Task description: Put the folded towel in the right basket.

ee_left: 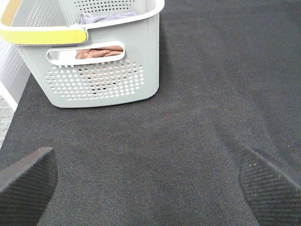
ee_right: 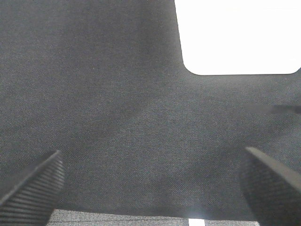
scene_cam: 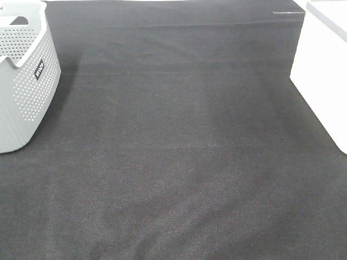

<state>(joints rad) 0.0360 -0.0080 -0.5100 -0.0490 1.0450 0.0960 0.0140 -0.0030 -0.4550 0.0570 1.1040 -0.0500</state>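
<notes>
The grey perforated left basket [scene_cam: 27, 86] stands at the table's left edge. In the left wrist view the same basket [ee_left: 106, 80] holds a grey-purple towel [ee_left: 106, 18], and a reddish-brown towel [ee_left: 99, 52] shows through its handle slot. The white right basket [scene_cam: 325, 70] stands at the right edge and is overexposed; it also shows in the right wrist view [ee_right: 235, 37]. My left gripper [ee_left: 150, 188] is open and empty, a short way from the grey basket. My right gripper [ee_right: 153, 188] is open and empty, short of the white basket. Neither gripper shows in the exterior high view.
A black cloth [scene_cam: 179, 151] covers the table between the two baskets. A yellow band [ee_left: 42, 35] runs along the grey basket's near rim. The table's edge [ee_left: 9, 113] lies beside the grey basket.
</notes>
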